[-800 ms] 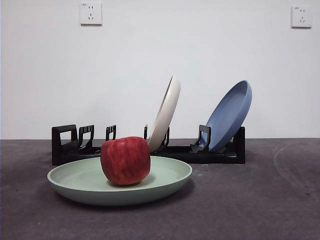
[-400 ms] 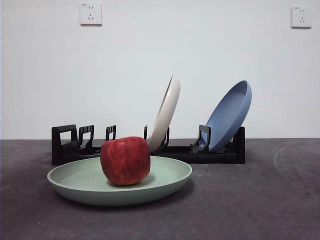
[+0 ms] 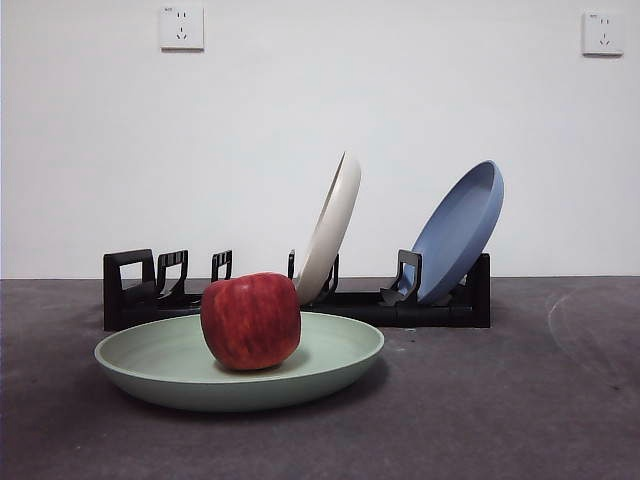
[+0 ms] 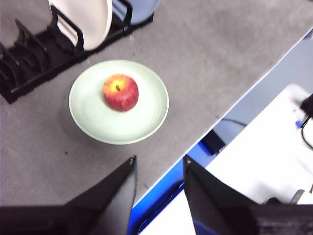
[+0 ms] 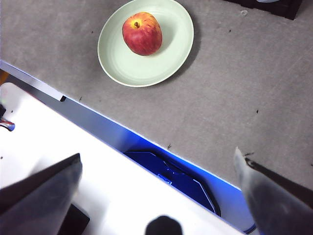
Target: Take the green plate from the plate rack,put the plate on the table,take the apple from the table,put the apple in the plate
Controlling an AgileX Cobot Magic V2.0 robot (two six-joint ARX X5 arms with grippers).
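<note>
The green plate lies flat on the dark grey table in front of the black plate rack. The red apple rests in the plate, near its middle. Plate and apple show in the left wrist view, and plate and apple in the right wrist view. My left gripper is open and empty, high above the table's near edge. My right gripper is open wide and empty, also high and back from the table. Neither arm shows in the front view.
A cream-white plate and a blue plate lean in the rack's slots. The rack's left slots hold nothing. The table's near edge borders a white surface and a blue object below.
</note>
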